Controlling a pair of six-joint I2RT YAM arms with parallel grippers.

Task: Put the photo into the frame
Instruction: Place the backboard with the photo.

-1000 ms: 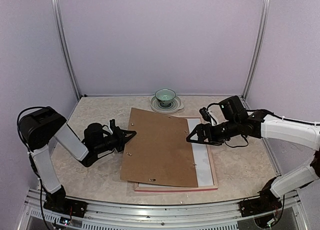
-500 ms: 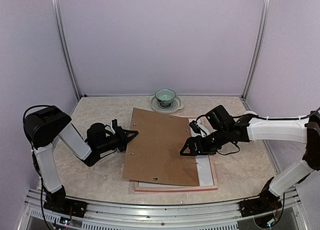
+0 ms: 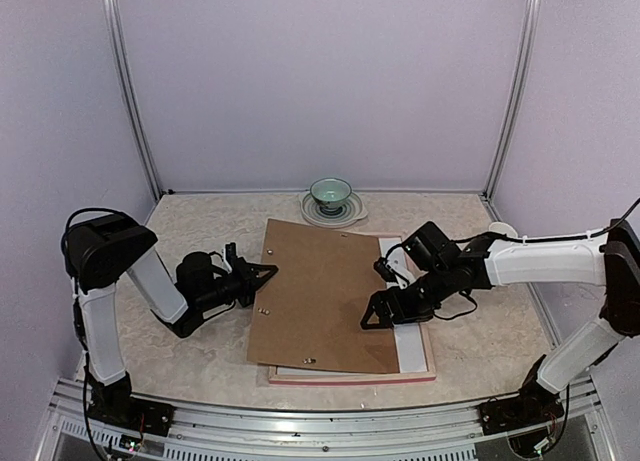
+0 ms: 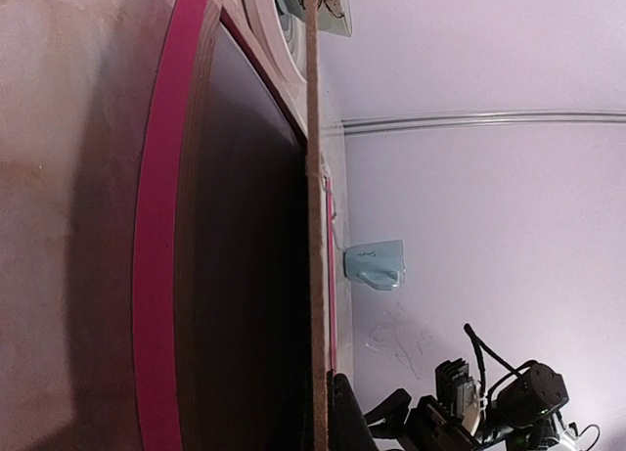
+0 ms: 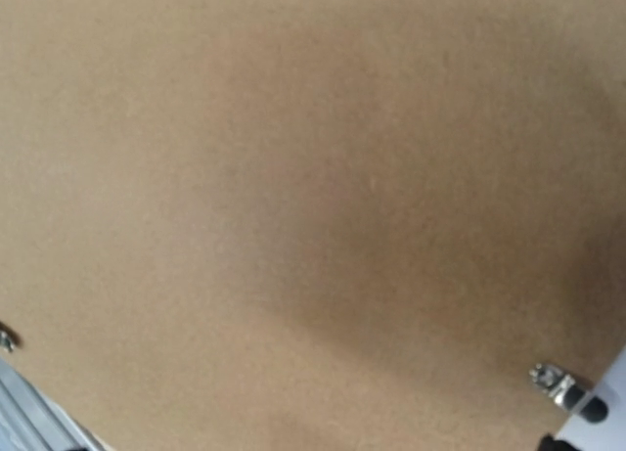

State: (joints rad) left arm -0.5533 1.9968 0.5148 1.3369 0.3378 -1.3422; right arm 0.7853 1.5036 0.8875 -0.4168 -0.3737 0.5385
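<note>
The brown backing board [image 3: 320, 296] lies slanted over the pink frame [image 3: 350, 378], whose rim shows along the near and right sides. A white strip [image 3: 408, 343] shows inside the frame's right side. The photo is hidden. My left gripper [image 3: 267, 271] is shut on the board's left edge and holds it raised. In the left wrist view the board [image 4: 314, 226] is edge-on above the pink frame [image 4: 156, 294], with one finger [image 4: 348, 420] beside it. My right gripper [image 3: 368, 321] is open, its tip down on the board's right part. The right wrist view shows mostly board [image 5: 293, 197].
A green bowl [image 3: 331, 192] on a plate [image 3: 350, 216] stands at the back, just beyond the frame. Metal turn clips [image 3: 308, 361] sit on the board. A pale blue mug stands on the table at the right. Walls close the left, back and right sides.
My right gripper has moved left and nearer, from the frame's right side onto the board. My left gripper has shifted slightly right with the board's edge.
</note>
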